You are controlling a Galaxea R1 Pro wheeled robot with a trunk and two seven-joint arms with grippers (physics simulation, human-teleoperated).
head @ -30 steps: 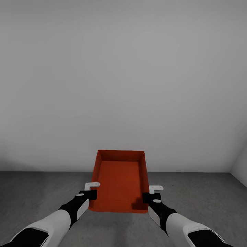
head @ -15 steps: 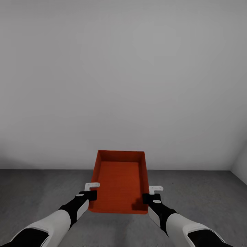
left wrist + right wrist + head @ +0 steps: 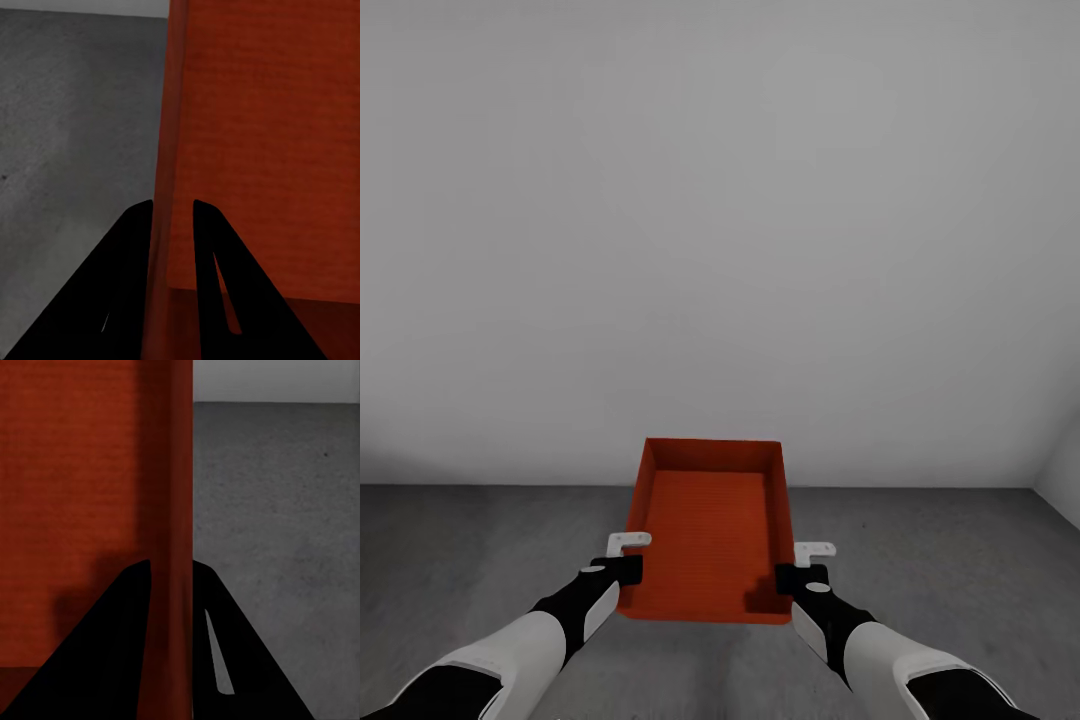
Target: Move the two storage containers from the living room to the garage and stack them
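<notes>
An orange-red storage container (image 3: 710, 525) hangs in front of me above the dark concrete floor (image 3: 960, 570), held between both arms. My left gripper (image 3: 628, 572) is shut on its left wall near the front corner; the wrist view has that thin wall (image 3: 163, 187) pinched between the two black fingers (image 3: 135, 255). On the opposite side my right gripper (image 3: 792, 578) is shut on the right wall (image 3: 180, 510), with a finger (image 3: 127, 615) on each face. The bin is empty. The second container is out of view.
A plain white-grey wall (image 3: 720, 250) rises straight ahead and meets the floor just beyond the container. A second wall closes the corner at the far right (image 3: 1060, 470). Grey concrete (image 3: 67, 135) spreads to both sides.
The line where the wall meets the floor has moved slightly higher in the picture, so the camera has shifted a little. The container and both grippers keep the same hold.
</notes>
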